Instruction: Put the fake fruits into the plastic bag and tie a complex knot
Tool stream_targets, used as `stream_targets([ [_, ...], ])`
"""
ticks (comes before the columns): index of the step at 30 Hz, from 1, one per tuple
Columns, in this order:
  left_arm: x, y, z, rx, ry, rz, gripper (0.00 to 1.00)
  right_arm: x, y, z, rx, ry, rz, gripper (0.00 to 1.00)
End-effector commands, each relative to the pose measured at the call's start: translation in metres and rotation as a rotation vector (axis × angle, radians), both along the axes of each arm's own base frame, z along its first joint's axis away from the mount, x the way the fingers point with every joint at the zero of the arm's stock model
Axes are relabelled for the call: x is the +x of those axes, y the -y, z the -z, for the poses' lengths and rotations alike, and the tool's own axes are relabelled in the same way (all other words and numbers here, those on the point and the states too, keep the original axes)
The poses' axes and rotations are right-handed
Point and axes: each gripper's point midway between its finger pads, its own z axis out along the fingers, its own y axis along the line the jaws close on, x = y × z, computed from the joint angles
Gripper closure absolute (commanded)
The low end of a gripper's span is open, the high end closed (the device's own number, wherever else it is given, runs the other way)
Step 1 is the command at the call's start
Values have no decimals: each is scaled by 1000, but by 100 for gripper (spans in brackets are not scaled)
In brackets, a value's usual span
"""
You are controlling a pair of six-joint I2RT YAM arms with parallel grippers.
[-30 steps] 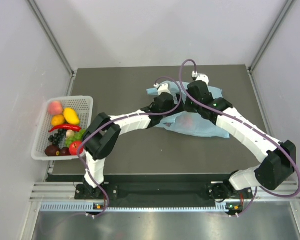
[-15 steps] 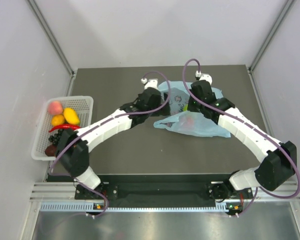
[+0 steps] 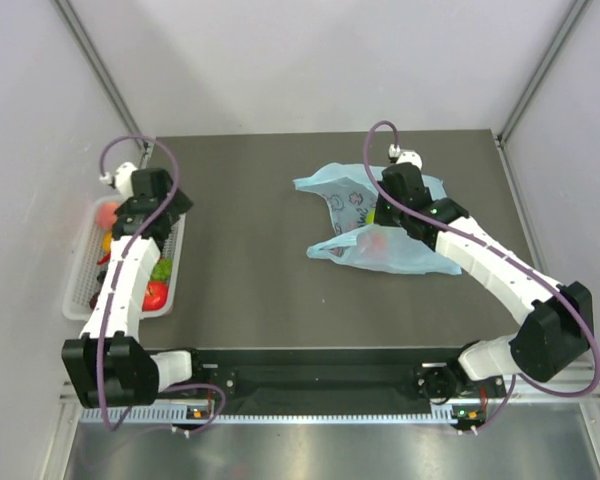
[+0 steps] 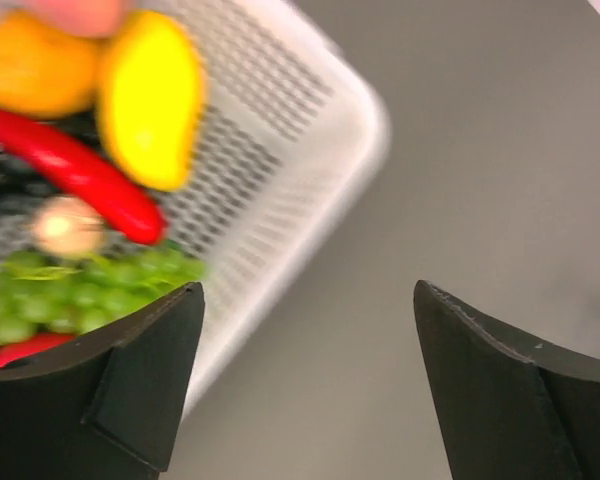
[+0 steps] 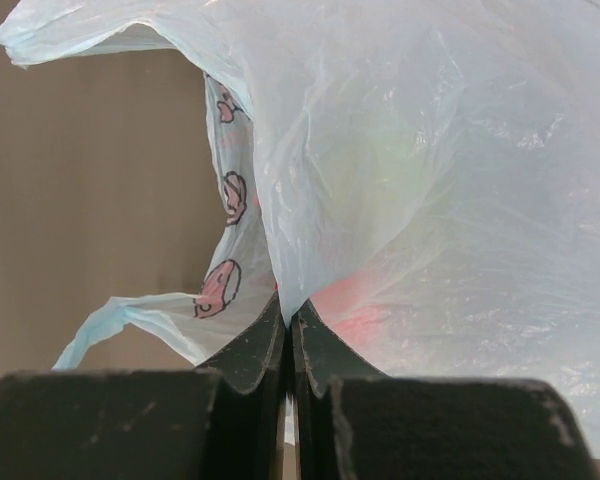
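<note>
The light-blue plastic bag [image 3: 405, 255] lies crumpled right of the table's centre, and a red fruit [image 3: 377, 242] shows through it. My right gripper [image 5: 288, 312] is shut on a fold of the bag [image 5: 430, 150], at its upper edge [image 3: 378, 215]. My left gripper [image 4: 308, 290] hangs open and holds nothing, over the right rim of the white basket [image 4: 300, 150]. In that basket lie a yellow mango [image 4: 150, 100], an orange [image 4: 35, 65], a red chili [image 4: 75, 175] and green grapes [image 4: 90, 290]. No knot is in view.
The basket [image 3: 170, 200] sits at the table's left edge against the side wall, with a red apple [image 3: 154, 295] at its near end. Grey walls close in the table at the back and on both sides.
My left arm has swung away from the bag, across the table to the basket at the left. The bag has stayed about as high as before. The right gripper has stayed shut on it.
</note>
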Motion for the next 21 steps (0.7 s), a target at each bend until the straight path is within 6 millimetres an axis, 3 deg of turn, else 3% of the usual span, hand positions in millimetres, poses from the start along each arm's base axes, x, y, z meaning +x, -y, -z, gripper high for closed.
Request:
stream_targets([
  [1, -10, -49, 14, -35, -44, -165, 12, 6, -1, -16, 34, 59, -14, 100],
  [4, -19, -91, 30, -31, -85, -318, 17, 6, -4, -15, 31, 55, -28, 100],
  [7, -26, -114, 47, -7, -139, -421, 20, 6, -4, -15, 29, 54, -33, 100],
  [13, -22, -129, 93, -43, -206, -491, 24, 7, -4, -17, 27, 57, -39, 100],
  [21, -18, -142, 138, -81, -264, -547, 29, 5, 1, -15, 10, 54, -33, 100],
])
